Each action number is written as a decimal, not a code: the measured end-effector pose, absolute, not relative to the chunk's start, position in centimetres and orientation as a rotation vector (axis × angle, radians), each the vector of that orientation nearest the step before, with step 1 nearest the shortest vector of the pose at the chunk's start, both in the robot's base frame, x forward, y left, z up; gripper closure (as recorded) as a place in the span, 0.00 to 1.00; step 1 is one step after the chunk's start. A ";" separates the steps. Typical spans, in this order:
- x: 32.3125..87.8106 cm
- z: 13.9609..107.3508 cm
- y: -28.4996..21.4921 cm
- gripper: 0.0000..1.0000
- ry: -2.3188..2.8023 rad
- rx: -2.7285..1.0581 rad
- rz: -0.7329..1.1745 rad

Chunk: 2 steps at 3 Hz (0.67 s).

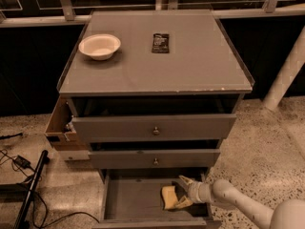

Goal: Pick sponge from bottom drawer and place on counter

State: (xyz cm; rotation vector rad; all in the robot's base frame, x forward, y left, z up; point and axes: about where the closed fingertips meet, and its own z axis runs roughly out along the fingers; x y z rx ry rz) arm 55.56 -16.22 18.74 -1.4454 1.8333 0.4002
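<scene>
– Grey bottom drawer [128, 202]: report condition and contents.
– Pulled out, projecting beyond the two knobbed drawers [155, 127] above it. The pale yellow sponge [168, 197] lies on the drawer floor, right of centre.
– Pincer position and state?
– The pincer [181, 192] is inside the bottom drawer, entering from the right on the white arm [238, 203]. Its fingers stand apart, with the tips at the sponge's right edge. Contact cannot be confirmed.
– Surface?
– The grey surface [190, 66] carries a white bowl [99, 46] at rear left and a black packet [160, 43] at rear centre, well apart.
</scene>
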 end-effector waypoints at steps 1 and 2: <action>55.1 17.0 -15.3 0.13 1.835 -1.486 0.448; 54.5 16.0 -14.5 0.13 1.832 -1.522 0.479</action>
